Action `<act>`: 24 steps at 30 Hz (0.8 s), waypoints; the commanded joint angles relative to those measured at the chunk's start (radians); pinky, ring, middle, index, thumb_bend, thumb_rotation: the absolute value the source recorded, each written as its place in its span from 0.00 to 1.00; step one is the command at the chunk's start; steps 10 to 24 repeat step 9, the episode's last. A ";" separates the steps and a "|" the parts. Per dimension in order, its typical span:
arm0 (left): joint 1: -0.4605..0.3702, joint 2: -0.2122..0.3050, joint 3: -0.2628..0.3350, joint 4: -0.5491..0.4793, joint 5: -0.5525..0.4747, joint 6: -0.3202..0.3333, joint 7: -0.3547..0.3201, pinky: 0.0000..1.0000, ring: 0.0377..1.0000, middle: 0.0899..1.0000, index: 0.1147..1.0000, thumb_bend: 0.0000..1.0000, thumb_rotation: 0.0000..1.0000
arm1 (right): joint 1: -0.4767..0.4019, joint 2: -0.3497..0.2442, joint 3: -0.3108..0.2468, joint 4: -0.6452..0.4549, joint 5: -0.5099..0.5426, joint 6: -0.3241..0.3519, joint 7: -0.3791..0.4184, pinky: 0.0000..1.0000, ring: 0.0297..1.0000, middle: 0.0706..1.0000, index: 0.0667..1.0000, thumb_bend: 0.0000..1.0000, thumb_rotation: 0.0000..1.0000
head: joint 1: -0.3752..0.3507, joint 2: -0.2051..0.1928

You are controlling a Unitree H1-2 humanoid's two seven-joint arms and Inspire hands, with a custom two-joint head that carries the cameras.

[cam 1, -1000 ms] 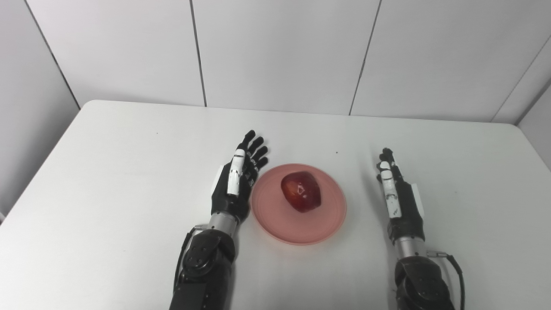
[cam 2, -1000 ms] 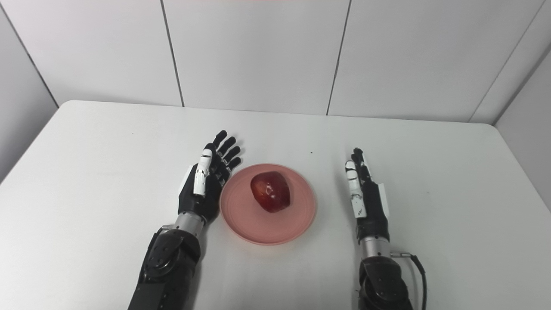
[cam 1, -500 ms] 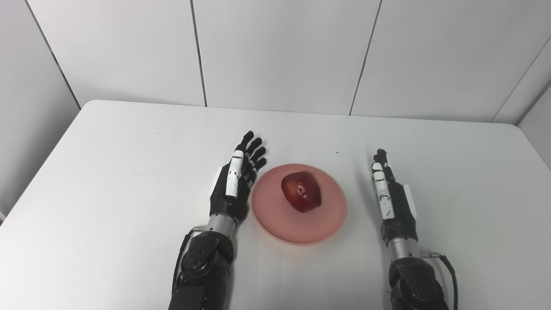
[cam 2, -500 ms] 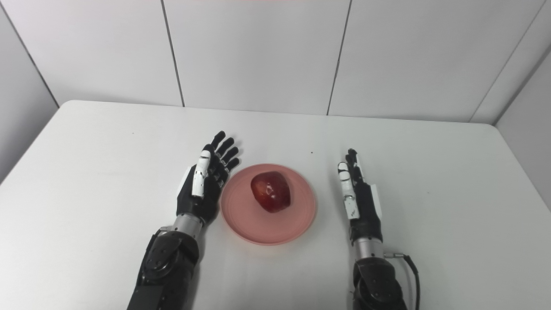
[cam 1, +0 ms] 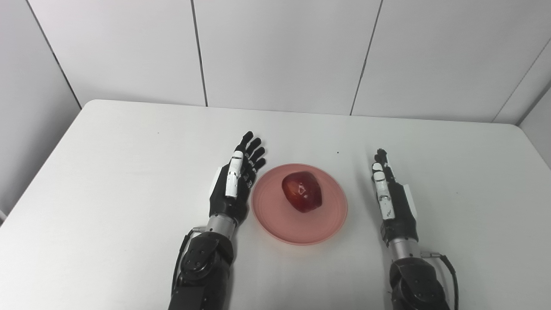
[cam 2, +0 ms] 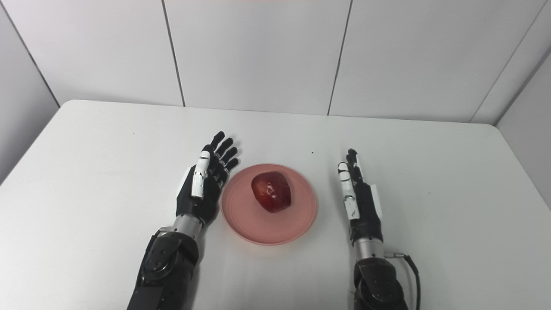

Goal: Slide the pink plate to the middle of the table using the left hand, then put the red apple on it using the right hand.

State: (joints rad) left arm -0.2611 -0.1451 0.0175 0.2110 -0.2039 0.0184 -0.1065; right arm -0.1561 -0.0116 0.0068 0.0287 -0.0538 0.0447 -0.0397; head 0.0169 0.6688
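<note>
Left eye view: red apple [cam 1: 302,191] on pink plate [cam 1: 275,217], each robot hand spread, empty

A bare test space, lab-like — plain white wall panels [cam 1: 280,51] with thin dark seams close in the back and both sides, and a white table [cam 1: 107,181] with rounded corners fills the floor of view. No household furnishings show — only smooth, blank surfaces.

Left hand [cam 1: 232,189], right hand [cam 1: 392,202]: empty, fingers extended.
</note>
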 commanded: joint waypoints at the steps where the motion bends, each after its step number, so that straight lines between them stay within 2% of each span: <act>1: 0.037 0.012 0.001 0.016 0.017 0.037 0.021 0.93 0.93 0.94 0.93 0.36 1.00 | -0.017 -0.003 0.000 -0.016 0.005 -0.059 0.005 0.99 0.99 0.99 0.99 0.25 1.00 | 0.004 0.000; 24: 0.044 0.011 0.003 0.003 0.016 0.047 0.015 0.94 0.94 0.95 0.94 0.36 1.00 | -0.014 -0.005 0.006 -0.021 -0.006 -0.068 0.005 0.98 0.99 0.99 0.98 0.25 1.00 | 0.003 0.003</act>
